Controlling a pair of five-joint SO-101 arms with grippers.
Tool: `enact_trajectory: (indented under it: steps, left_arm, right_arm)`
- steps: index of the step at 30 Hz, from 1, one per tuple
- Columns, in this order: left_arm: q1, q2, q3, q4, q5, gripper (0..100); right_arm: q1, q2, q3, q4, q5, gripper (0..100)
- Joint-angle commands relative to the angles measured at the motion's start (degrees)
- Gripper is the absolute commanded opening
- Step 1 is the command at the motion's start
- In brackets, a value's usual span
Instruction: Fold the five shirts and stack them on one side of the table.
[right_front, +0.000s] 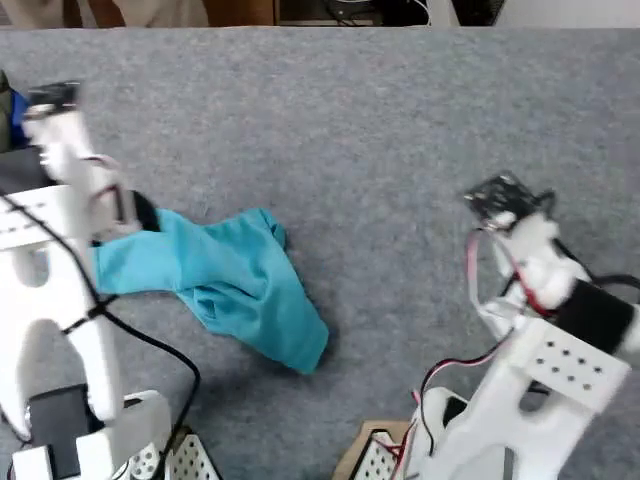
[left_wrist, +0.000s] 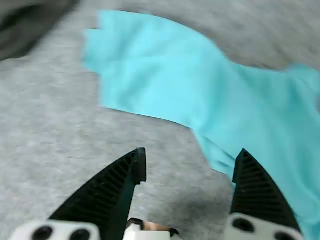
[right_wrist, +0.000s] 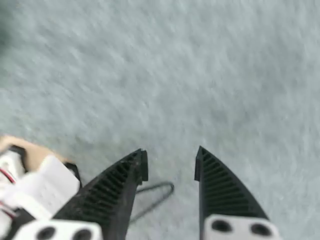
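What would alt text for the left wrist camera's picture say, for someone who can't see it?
A rumpled turquoise shirt lies on the grey table, just beyond the left gripper, whose two black fingers stand open and hold nothing.

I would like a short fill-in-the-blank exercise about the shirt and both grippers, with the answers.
The crumpled turquoise cloth shirt lies nearer the ____ arm. The black-fingered left gripper is ____, holding nothing. The right gripper hangs over bare ____ table fabric.
Answers: left; open; grey.
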Motion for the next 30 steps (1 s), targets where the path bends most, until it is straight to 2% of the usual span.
enact_trajectory:
  steps: [1, 6, 11, 14, 20, 25, 30]
  left_arm:
    - [-7.12, -1.45, -0.97, 0.18, -2.37, 29]
    - [-12.66, -1.45, 7.30, -8.35, -2.02, 29]
    - [-14.68, -1.54, 16.00, -13.54, -2.20, 29]
    - [-14.33, -1.54, 19.69, -16.53, -1.67, 29]
    - [-14.15, -1.54, 25.85, -26.02, 6.51, 29]
    - [-9.76, -1.54, 29.71, -29.98, 8.26, 28]
    - [-5.89, -1.54, 32.62, -35.78, 12.75, 14]
  right_arm:
    - [-16.13, 1.36, -2.86, 0.35, -9.05, 17.5]
    - [-35.12, 10.68, -3.30, -5.45, -19.43, 17.5]
    - [-46.81, 23.60, -8.22, -7.12, -22.24, 17.5]
    - [-51.30, 30.37, -10.59, -7.12, -22.15, 17.5]
    - [-60.00, 38.64, -12.35, -7.38, -22.07, 17.5]
    - [-64.48, 42.59, -12.00, -10.73, -21.98, 17.5]
    - [-64.40, 49.10, -12.00, -15.30, -21.98, 17.4]
